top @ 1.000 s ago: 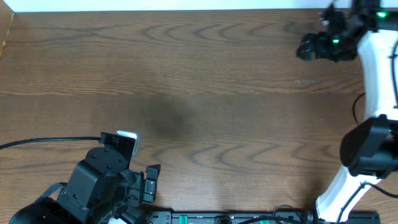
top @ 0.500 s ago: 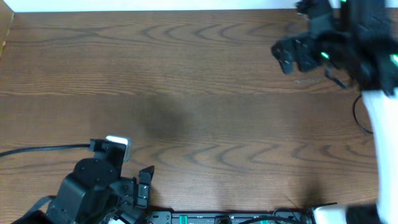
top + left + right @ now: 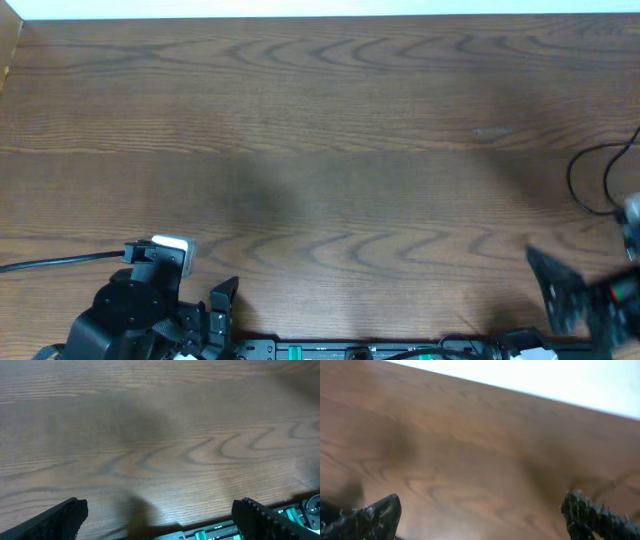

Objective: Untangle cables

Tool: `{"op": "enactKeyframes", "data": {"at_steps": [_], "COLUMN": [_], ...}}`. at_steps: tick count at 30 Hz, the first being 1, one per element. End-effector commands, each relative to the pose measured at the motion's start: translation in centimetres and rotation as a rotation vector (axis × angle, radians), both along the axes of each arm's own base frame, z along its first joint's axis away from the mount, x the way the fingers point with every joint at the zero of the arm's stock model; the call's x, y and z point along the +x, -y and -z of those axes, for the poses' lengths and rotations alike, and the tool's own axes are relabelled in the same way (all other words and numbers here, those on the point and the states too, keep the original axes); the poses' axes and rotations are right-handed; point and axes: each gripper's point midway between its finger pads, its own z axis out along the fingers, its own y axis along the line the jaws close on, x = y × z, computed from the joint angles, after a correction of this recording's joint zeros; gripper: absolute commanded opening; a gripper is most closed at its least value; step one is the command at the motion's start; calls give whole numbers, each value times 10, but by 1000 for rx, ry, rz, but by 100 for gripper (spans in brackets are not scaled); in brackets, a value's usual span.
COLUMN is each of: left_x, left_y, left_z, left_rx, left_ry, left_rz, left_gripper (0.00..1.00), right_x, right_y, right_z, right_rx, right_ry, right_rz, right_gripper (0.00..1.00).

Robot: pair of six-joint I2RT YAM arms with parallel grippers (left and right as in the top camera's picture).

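Observation:
No white cord shows in any view, and no coiled pair of cables lies on the wooden table (image 3: 330,150). A thin black cord loop (image 3: 585,180) lies at the right edge; I cannot tell whether it is a task cable. My left gripper (image 3: 215,310) is at the front left, open and empty, its fingers wide apart over bare wood in the left wrist view (image 3: 160,520). My right gripper (image 3: 560,290) is blurred at the front right, open and empty over bare wood in the right wrist view (image 3: 482,517).
A thicker black cable (image 3: 50,263) runs from the left edge to the left arm. A black rail with green parts (image 3: 360,350) lies along the front edge and also shows in the left wrist view (image 3: 210,532). A pale wall edge runs along the far side (image 3: 545,380).
The right arm has swung from the far right corner down to the front right. The left arm has drawn back toward the front left.

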Motion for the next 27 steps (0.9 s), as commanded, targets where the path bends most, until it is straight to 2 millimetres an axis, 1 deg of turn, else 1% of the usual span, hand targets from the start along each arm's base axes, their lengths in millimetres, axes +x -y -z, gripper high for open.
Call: {"op": "enactKeyframes", "data": {"at_steps": [1,3,6,7,9,10,12,13,15,16,17,18,20,23,25,27], "left_x": [0,0,0,0,0,0,0,0,0,0,0,0,0,0,0,0], "left_y": [-3,-3,-3,-3,-3,-3,-3,-3,-3,-3,-3,-3,-3,-3,-3,-3], "left_z": [1,1,1,1,1,1,1,1,1,1,1,1,1,1,1,1], "left_rx": [13,13,13,13,13,13,13,13,13,13,13,14,15,15,15,16], "left_ry": [5,5,5,5,6,5,6,6,6,6,6,7,6,6,6,7], "left_rz": [-9,-9,-9,-9,-9,-9,-9,-9,-9,-9,-9,-7,-6,-6,-6,-6], "left_gripper": [98,98,98,98,98,98,98,98,98,98,98,98,98,98,98,98], "right_x": [-22,-40,-60,-68,-76,-79,-82,-83,-77,-73,-65,-58,-38,-26,-20,-11], "right_y": [17,23,43,51,57,57,51,50,49,48,46,44,37,29,21,17], "right_z": [3,5,12,18,33,44,63,74,90,94,96,96,86,78,82,93], "right_rx": [17,49,89,77,77,75,103,129,185,192,199,210,219,228,228,224], "right_ry": [22,56,97,112,105,92,50,19,-18,-18,0,28,184,342,408,440], "right_rz": [98,128,250,286,317,315,295,312,356,359,356,350,285,217,163,146], "right_gripper": [99,99,99,99,99,99,99,99,99,98,96,96,96,97,97,97]}}
